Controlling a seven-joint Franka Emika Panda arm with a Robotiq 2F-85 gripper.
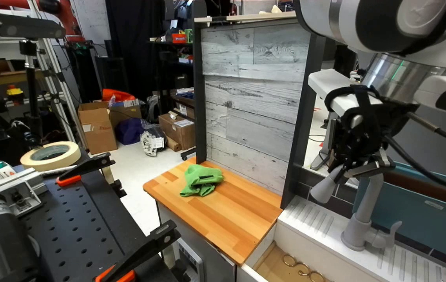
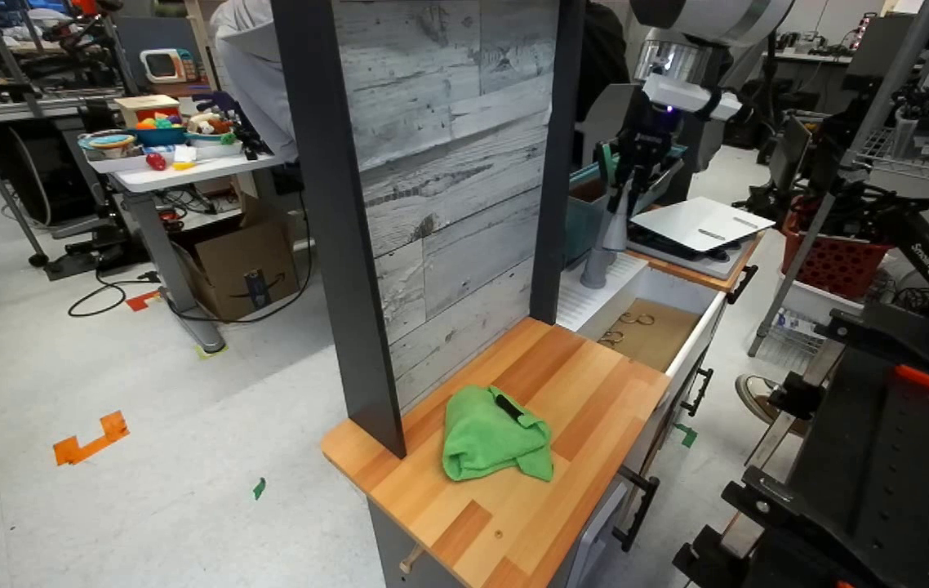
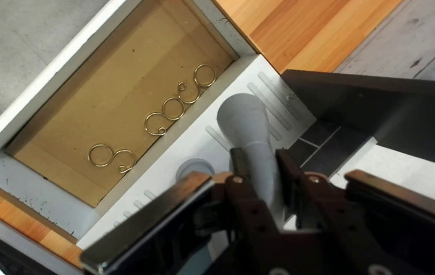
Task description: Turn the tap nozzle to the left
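Between the fingers [image 3: 241,191] of the gripper [image 3: 260,156], almost all room is taken by the tap nozzle [image 3: 245,118]; whether both are touched cannot be told. Toward the plank panel [image 1: 254,98], passage is obstructed by a dark post [image 1: 303,117] near the nozzle. In both exterior views, the way behind is limited by the teal basin [image 1: 411,211]. Low down, space is taken by the side lever [image 1: 393,232]. Free room is left above the open drawer [image 3: 106,88].
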